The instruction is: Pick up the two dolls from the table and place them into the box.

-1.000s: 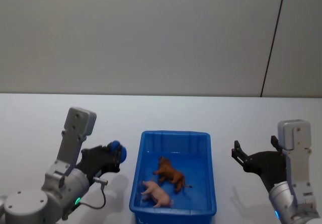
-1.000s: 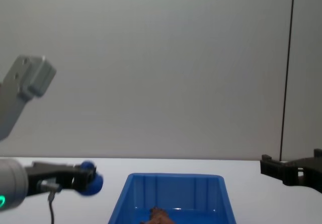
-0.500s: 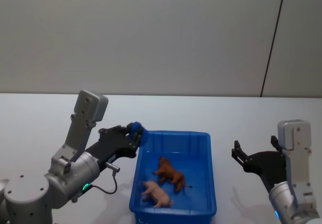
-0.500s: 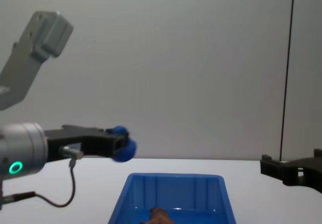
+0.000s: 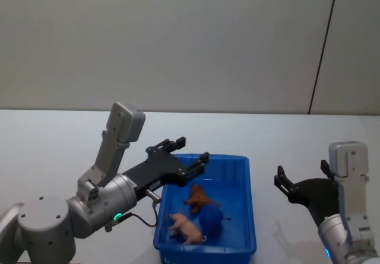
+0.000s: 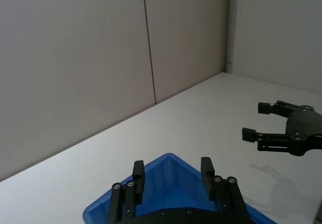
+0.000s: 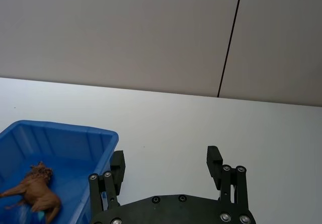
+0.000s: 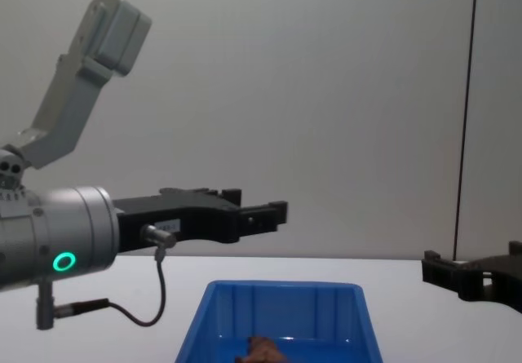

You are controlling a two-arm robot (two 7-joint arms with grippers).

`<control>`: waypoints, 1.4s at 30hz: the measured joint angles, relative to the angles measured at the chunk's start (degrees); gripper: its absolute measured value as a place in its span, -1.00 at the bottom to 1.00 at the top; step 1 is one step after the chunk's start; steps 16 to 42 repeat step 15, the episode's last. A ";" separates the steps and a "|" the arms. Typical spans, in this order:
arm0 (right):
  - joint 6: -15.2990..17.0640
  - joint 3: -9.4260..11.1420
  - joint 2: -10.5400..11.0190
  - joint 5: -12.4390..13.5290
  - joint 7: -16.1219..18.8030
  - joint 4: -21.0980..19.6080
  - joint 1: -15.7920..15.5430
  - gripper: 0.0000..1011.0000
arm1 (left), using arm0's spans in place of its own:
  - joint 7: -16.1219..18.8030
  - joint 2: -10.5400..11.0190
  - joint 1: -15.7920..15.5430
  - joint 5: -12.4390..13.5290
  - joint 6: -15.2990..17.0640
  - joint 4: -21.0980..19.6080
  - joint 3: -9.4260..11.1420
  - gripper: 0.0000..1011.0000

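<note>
A plain grey wall stands behind the white table (image 5: 53, 139), and the blue box (image 5: 249, 216) sits on it between the two arms. From the head view, the left gripper (image 5: 183, 150) hangs above the box's far left corner with its fingers spread apart and nothing between them; below and just past those fingertips the brown doll (image 5: 200, 199) and the pink doll (image 5: 185, 228) lie inside the box, with a small blue ball (image 5: 211, 218) touching both. The chest view shows the left gripper (image 8: 253, 205) from the side, well above the box (image 8: 281, 314), and only the top of the brown doll (image 8: 263, 347); the pink doll is cut off below. The right gripper (image 5: 301, 176) hovers open beside the box; its wrist view catches the brown doll (image 7: 37, 191) near its left fingertip.
</note>
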 joint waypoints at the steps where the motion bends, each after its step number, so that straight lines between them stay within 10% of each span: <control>1: 0.00 0.00 0.00 0.00 0.00 0.00 0.00 0.98 | -0.46 -0.10 -0.11 -0.06 -0.21 0.18 0.06 0.39; 12: 0.00 0.00 0.00 0.00 0.00 0.00 0.00 0.98 | -4.50 -1.10 -1.22 -0.60 -1.99 1.95 0.64 0.98; 42: 0.00 0.00 0.00 0.00 0.00 0.00 0.00 0.98 | -5.26 -1.30 -1.44 -0.72 -2.34 2.29 0.76 0.98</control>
